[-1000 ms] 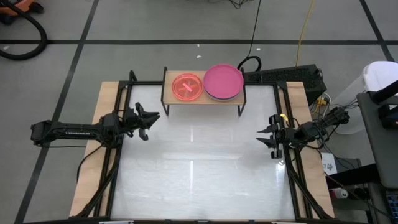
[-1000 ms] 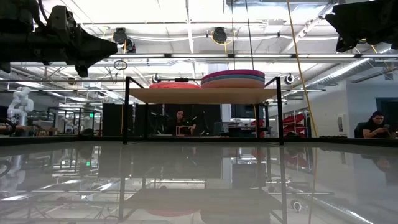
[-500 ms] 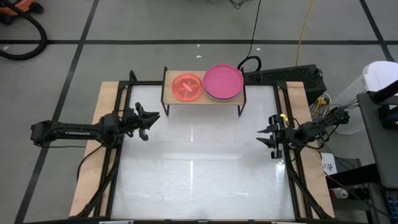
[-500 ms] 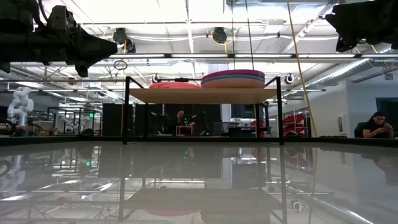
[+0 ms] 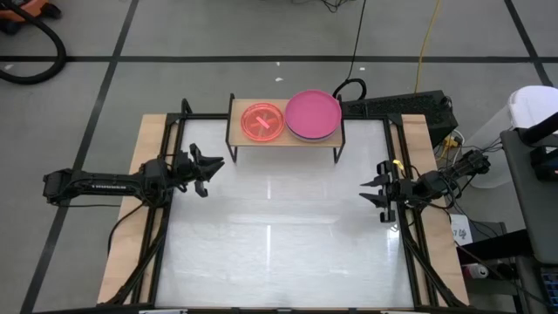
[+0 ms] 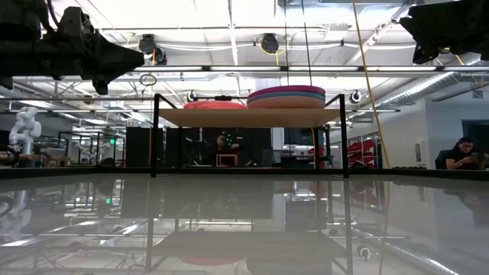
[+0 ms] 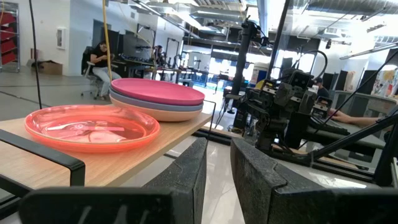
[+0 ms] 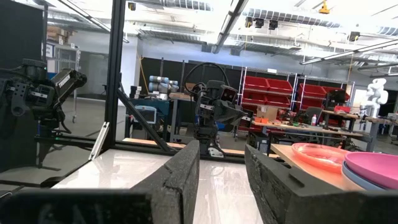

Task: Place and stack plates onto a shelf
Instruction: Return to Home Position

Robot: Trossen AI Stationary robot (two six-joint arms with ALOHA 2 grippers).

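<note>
White tabletop (image 5: 279,244) between left and right jaws, both apart and empty; plates (image 5: 312,113) on shelf (image 5: 236,131)

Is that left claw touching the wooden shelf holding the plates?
Apart. The high view shows the left gripper off to the left side, with a strip of white tabletop between it and the shelf.

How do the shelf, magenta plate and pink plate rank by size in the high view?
Largest: shelf.
Next: magenta plate.
Smallest: pink plate.
All sit at about the same height, so nearness doesn't skew this.
</note>
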